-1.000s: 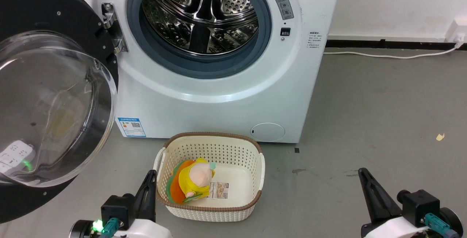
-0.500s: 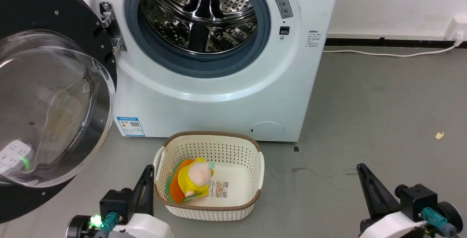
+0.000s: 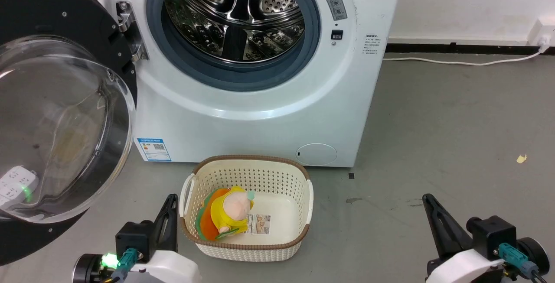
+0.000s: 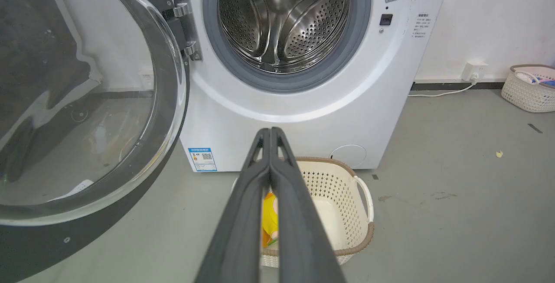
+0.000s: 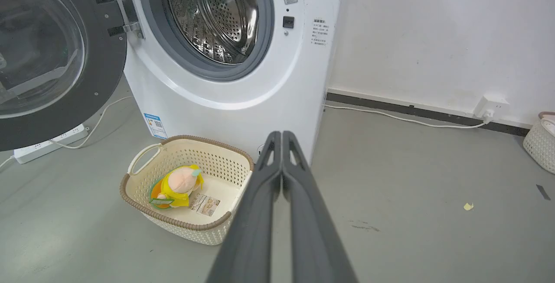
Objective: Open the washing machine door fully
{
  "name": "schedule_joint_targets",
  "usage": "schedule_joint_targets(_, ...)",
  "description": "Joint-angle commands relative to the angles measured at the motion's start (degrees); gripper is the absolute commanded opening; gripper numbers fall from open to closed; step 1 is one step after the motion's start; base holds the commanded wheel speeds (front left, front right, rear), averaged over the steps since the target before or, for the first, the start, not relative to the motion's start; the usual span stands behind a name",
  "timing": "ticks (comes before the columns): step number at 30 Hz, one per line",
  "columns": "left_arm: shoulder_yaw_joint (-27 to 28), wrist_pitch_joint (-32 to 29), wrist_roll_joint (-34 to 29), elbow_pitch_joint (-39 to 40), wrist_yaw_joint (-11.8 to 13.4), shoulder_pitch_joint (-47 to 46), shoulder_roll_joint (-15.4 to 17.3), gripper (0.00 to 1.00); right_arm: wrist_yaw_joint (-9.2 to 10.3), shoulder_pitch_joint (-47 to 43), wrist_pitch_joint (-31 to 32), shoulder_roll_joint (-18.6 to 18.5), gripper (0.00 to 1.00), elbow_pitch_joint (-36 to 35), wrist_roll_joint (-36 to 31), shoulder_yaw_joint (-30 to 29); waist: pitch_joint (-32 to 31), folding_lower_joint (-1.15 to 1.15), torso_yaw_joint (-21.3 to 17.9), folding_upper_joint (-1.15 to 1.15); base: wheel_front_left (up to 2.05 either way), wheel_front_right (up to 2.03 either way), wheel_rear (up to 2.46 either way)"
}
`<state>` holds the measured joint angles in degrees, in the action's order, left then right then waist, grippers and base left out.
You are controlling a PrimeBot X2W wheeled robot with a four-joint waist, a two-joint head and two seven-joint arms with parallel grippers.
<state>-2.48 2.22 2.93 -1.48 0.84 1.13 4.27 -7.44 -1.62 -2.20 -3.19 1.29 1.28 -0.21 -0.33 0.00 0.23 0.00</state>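
Up-left of the left gripper (image 3: pixel 171 198), washing machine door (image 3: pixel 47 10) stands wide open. Left gripper and right gripper (image 3: pixel 427 198) pinched together, empty. Opening looks done; next, just retreat.

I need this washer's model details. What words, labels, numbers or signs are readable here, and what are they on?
No wording can be read in these views.
Grey label on the washing machine, right of the drum: a warning triangle shows, print too small.
Blue sticker, lower left corner: a QR code, text too small.
Black print on the front's right edge: blurred.
Paper tag in the basket: too small.
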Motion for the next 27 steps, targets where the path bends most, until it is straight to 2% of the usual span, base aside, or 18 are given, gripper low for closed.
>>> schedule_joint_targets(1, 0.6, -0.4, -0.7, 0.5, -0.2, -0.8, -0.4, 0.0, -0.04, 1.1, 0.3, 0.3, 0.0, -0.5, -0.4, 0.1, 0.0, 0.0, 0.0, 0.0, 0.0, 0.0, 0.0)
schedule_joint_targets(27, 2.5, -2.2, -2.9, 1.5, -0.8, -1.1, -1.4, 0.0, -0.05, 1.6, 2.2, 0.3, 0.0, -1.3, -1.3, 0.2, 0.3, 0.0, -0.2, 0.0, 0.0, 0.0, 0.0)
